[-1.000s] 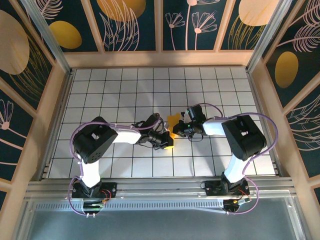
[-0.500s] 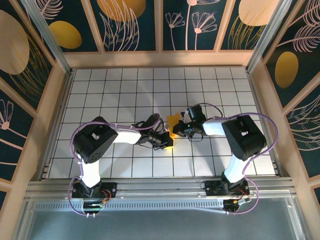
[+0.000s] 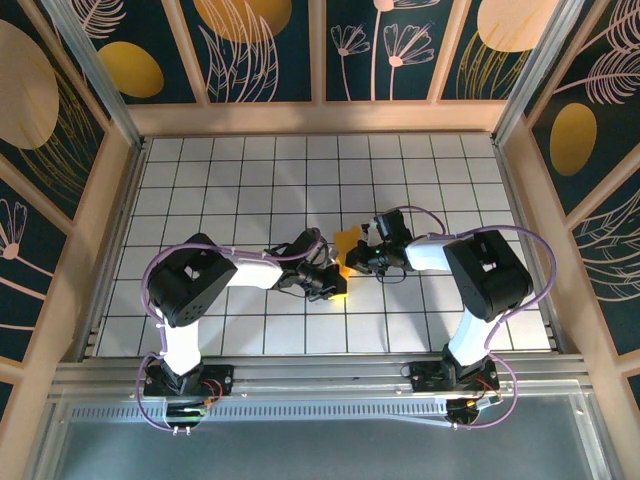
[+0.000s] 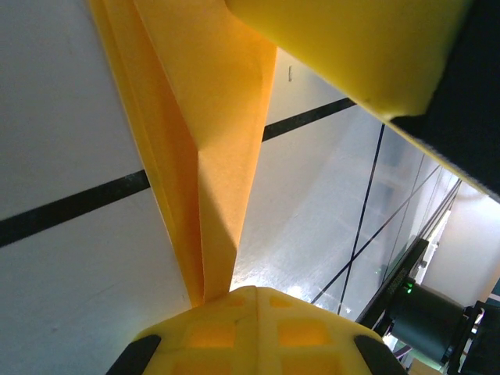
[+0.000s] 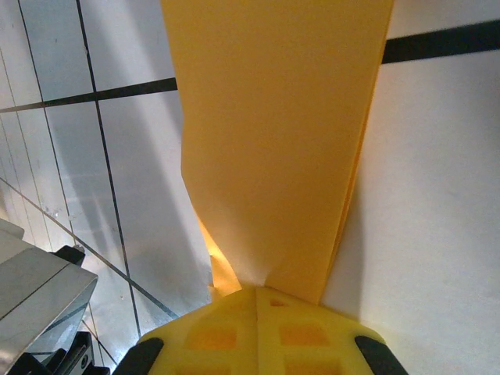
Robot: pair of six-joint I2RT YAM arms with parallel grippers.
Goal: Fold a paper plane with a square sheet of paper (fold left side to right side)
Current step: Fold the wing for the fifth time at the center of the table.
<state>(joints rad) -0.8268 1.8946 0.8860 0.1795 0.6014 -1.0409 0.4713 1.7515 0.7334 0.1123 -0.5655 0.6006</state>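
Mid-table | left hand (image 3: pixel 336 288), right hand (image 3: pixel 353 263) both still pinching paper plane (image 3: pixel 347 240) | nothing moved

bright, even light; wrist cams soft, glare

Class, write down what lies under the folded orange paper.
White tabletop with black grid lines shows beside and below the paper. The patch directly beneath it is covered, so anything there cannot be seen.

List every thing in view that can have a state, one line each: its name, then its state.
sheet of paper: folded into creased layers, pinched by both grippers.
left gripper: shut on the sheet of paper.
right gripper: shut on the sheet of paper.
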